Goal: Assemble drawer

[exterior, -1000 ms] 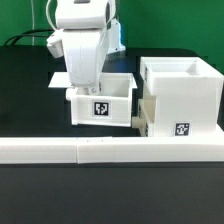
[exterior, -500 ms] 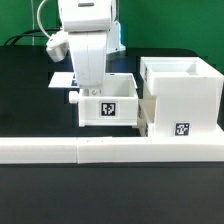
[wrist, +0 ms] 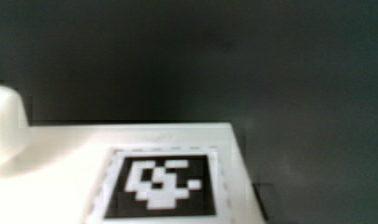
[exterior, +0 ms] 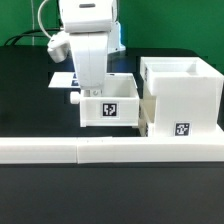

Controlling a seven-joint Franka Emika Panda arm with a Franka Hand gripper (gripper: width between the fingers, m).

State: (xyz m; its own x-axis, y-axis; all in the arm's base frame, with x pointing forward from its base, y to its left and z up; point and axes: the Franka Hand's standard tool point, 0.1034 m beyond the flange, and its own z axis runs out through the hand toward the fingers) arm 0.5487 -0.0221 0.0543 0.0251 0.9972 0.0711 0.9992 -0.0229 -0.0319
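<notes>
The small open white drawer box (exterior: 110, 103) with a black tag on its near wall is held just above the black table, its right end against the larger white drawer housing (exterior: 180, 95). A round knob (exterior: 75, 99) sticks out of the box's left wall. My gripper (exterior: 88, 88) reaches down onto that left wall and seems shut on it; the fingertips are hidden. The wrist view is blurred and shows the knob (wrist: 1, 130) close up, a white surface with a tag (wrist: 165, 183) and the black table (wrist: 204, 60).
The marker board (exterior: 60, 79) lies on the table behind the arm at the exterior view's left. A long white rail (exterior: 110, 150) runs along the front of the table, close to the housing's base.
The drawer box has moved with my gripper toward the exterior view's right, up to the housing. In the last half second nothing has visibly moved.
</notes>
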